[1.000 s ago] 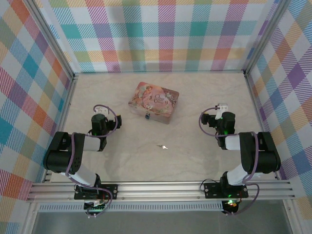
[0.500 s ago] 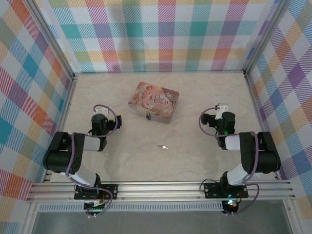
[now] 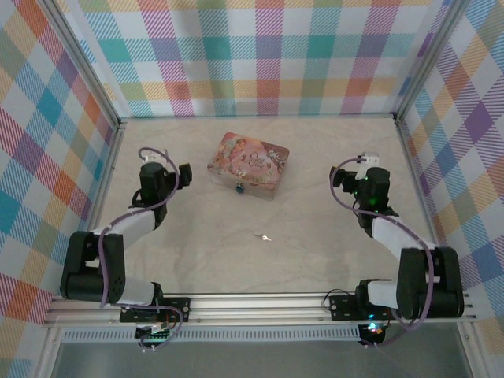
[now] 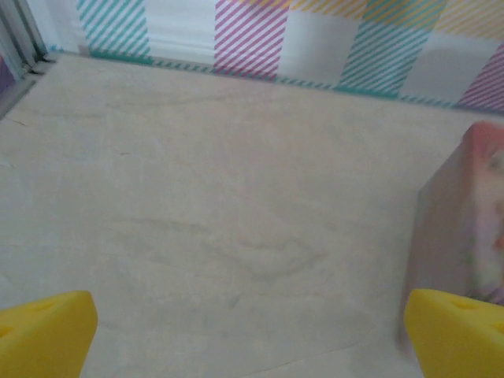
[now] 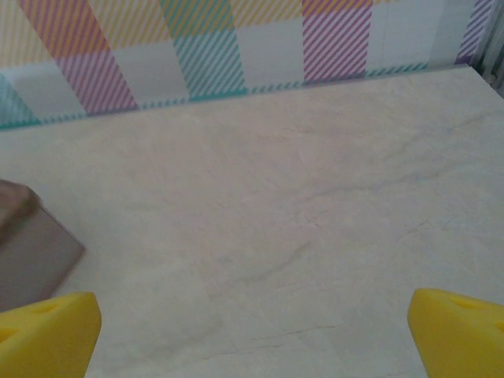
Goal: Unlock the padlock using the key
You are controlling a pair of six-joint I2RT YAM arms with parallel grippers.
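While I watch the wrist feeds, left gripper (image 4: 252, 339): released, yellow fingers (image 4: 43, 331) spread over bare table (image 4: 197, 197).
Right gripper (image 5: 252, 331): released, holding nothing.
Padlock (image 3: 239, 187): frame centre, against the tin's (image 3: 248, 164) near side, between both grippers.
Key (image 3: 264, 237): lower in frame, well apart from both.
Wrist views: blurred tin edge.
Top view: padlock and key.

Pale table (image 3: 315, 236): tin (image 3: 249, 164), key (image 3: 265, 237)
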